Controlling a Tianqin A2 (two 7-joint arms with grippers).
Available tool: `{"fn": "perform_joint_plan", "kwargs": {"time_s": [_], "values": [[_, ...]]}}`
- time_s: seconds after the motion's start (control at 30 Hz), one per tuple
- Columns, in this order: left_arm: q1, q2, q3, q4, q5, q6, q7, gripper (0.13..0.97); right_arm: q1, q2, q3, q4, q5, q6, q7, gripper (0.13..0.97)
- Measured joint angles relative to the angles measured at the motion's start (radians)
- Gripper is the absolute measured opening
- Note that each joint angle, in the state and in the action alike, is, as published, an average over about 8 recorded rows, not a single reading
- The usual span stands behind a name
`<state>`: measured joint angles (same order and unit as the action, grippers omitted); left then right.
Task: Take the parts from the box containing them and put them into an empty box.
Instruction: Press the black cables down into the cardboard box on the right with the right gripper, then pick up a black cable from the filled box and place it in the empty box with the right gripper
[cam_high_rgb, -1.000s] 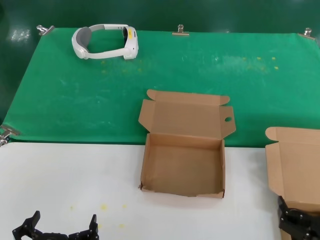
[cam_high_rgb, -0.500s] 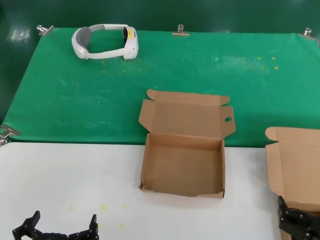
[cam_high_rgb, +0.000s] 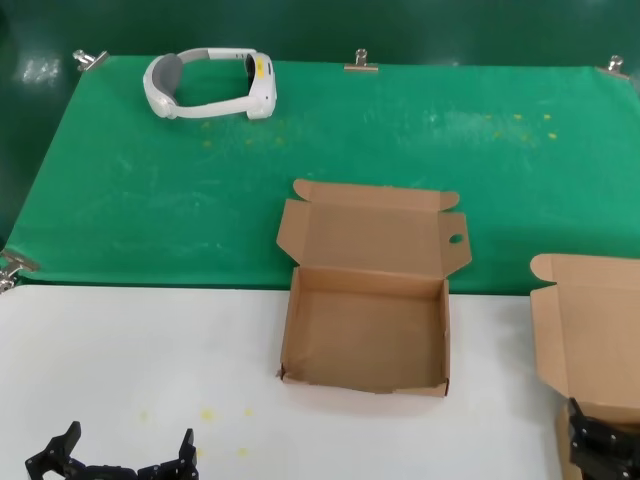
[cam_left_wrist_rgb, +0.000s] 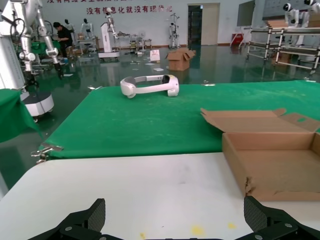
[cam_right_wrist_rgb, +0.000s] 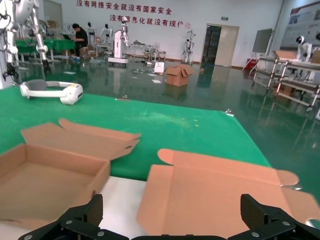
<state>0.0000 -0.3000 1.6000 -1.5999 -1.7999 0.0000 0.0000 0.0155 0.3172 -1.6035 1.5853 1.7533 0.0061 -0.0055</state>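
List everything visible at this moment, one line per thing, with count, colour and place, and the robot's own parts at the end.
empty box: 1, brown cardboard, lid open, holed flap, centre of the table, straddling the cloth's near edge.
second box: 1, brown cardboard, lid open, at the table's right edge; its inside is not shown.
headset: 1, white and grey, far left on the cloth.
green cloth: 1, covers the far half of the table.
metal clips: at least 4, silver, along the cloth's edges.
white tabletop: 1, near half.
cable: none visible.
left gripper: 1, black, fingers apart, low at the near left.
right gripper: 1, black, fingers apart, near right, over the second box.
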Motion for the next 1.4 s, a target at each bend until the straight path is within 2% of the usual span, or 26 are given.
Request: {"fn": "perform_joint_plan", "kwargs": {"time_s": [0.17, 0.3, 0.6, 0.9, 1.1, 1.27, 1.4], "values": [[0.0, 0.0, 0.0, 0.0, 0.0, 0.0, 0.0, 0.966, -0.011, 0.064, -0.04, 0.006, 0.04, 0.064, -0.046, 0.966], [0.0, 0.0, 0.0, 0.0, 0.0, 0.0, 0.0, 0.966, -0.012, 0.162, -0.122, 0.022, 0.151, 0.161, -0.143, 0.966], [0.0, 0.0, 0.0, 0.0, 0.0, 0.0, -0.001, 0.966, 0.05, 0.441, -0.372, 0.062, 0.493, 0.418, -0.519, 0.966], [0.0, 0.0, 0.0, 0.0, 0.001, 0.0, -0.001, 0.966, 0.229, 0.658, -0.632, 0.073, 0.825, 0.53, -0.887, 0.966], [0.0, 0.0, 0.0, 0.0, 0.001, 0.0, -0.001, 0.966, 0.413, 0.729, -0.857, 0.044, 0.956, 0.558, -1.08, 0.966], [0.0, 0.0, 0.0, 0.0, 0.001, 0.0, -0.001, 0.966, 0.542, 0.742, -1.013, 0.0, 0.986, 0.561, -1.171, 0.966], [0.0, 0.0, 0.0, 0.0, 0.001, 0.0, -0.001, 0.966, 0.612, 0.723, -1.089, -0.057, 0.994, 0.545, -1.246, 0.966]]}}
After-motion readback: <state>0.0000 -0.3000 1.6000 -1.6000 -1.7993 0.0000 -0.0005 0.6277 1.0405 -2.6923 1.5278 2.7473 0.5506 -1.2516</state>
